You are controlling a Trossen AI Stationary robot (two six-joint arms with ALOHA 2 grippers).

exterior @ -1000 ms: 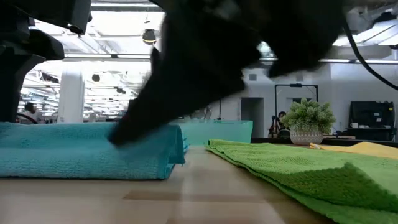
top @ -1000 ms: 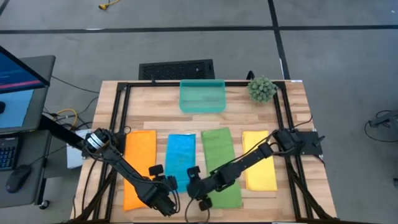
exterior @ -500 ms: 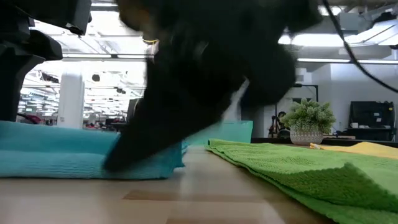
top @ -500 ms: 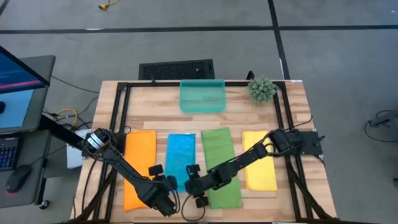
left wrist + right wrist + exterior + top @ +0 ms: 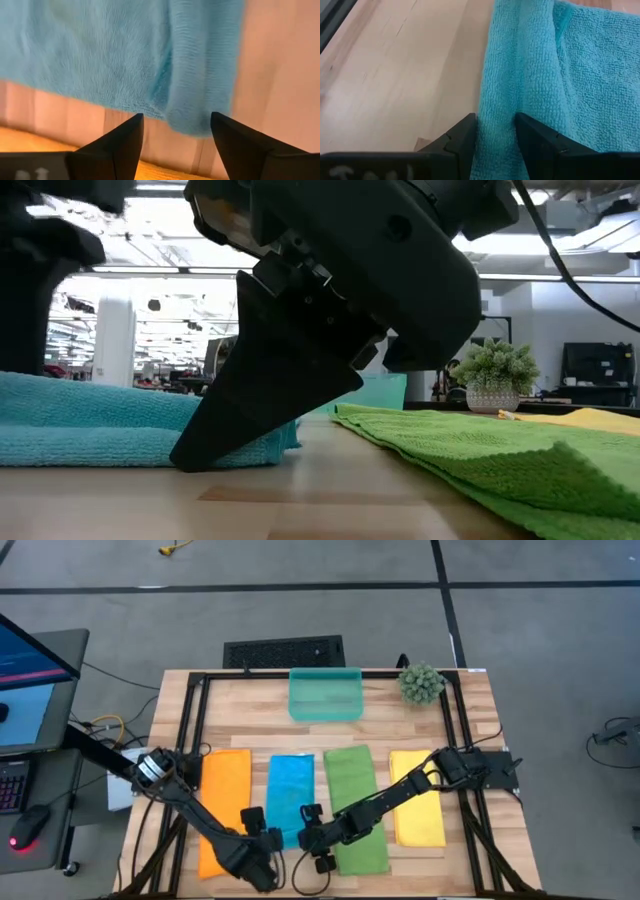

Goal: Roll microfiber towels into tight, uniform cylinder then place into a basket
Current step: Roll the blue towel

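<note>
blue towel point(image 5: 530, 75) between right end effector point(image 5: 496, 132) fingers

Bright, even overhead lighting with soft shadows; left wrist view slightly blurred.

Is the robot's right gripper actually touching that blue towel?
Touching. The right wrist view shows the right gripper with a folded ridge of the blue towel between its two part-open fingers, not yet pinched.

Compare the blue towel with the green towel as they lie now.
The blue towel has its near end folded over, between the right gripper's part-open fingers; the green towel lies fully flat, untouched. The left gripper stands open just off the blue towel. Both are long rectangles lying side by side.
</note>
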